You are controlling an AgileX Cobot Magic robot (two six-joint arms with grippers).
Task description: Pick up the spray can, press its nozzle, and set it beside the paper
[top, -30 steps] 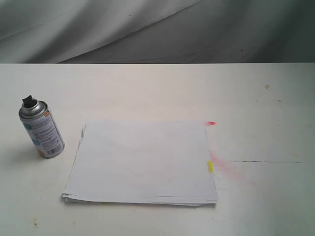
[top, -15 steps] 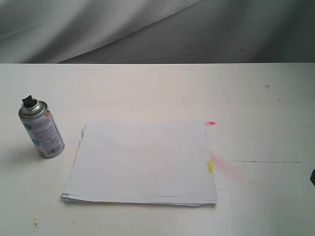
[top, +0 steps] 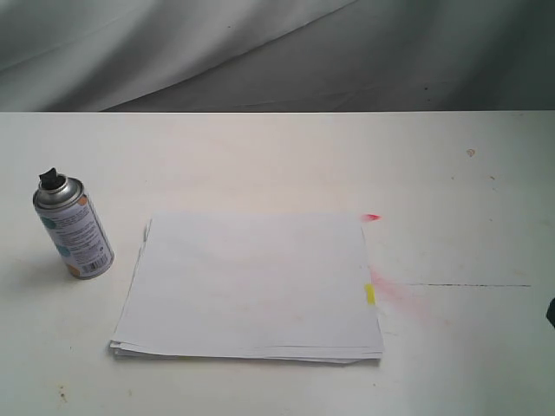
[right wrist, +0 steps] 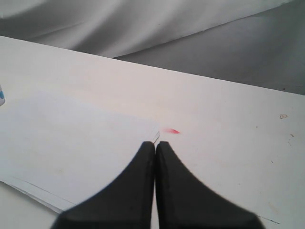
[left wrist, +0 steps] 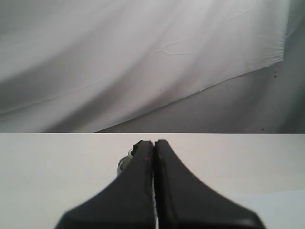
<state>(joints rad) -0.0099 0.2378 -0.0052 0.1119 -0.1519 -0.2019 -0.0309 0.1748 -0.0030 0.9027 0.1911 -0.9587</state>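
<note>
The spray can (top: pixel 75 230) stands upright at the left of the white table, its black nozzle (top: pixel 50 179) on top. It is a short way left of the paper (top: pixel 250 284), a white stack with a yellow tab (top: pixel 369 294) and pink-red smudges (top: pixel 395 290) on its right side. In the left wrist view my left gripper (left wrist: pixel 154 143) is shut and empty, with the spray can (left wrist: pixel 125 162) partly hidden behind its fingers. My right gripper (right wrist: pixel 155 144) is shut and empty off to the right of the paper (right wrist: pixel 71 143). A dark bit of the right arm (top: pixel 551 312) shows at the exterior view's right edge.
The white table (top: pixel 277 156) runs back to a grey cloth backdrop (top: pixel 277 52). A thin dark line (top: pixel 468 285) and small specks mark the table on the right. A red mark (top: pixel 371 217) lies off the paper's far right corner.
A dark bit of the right arm has come into sight at the exterior view's right edge. The spray can and the paper have not moved.
</note>
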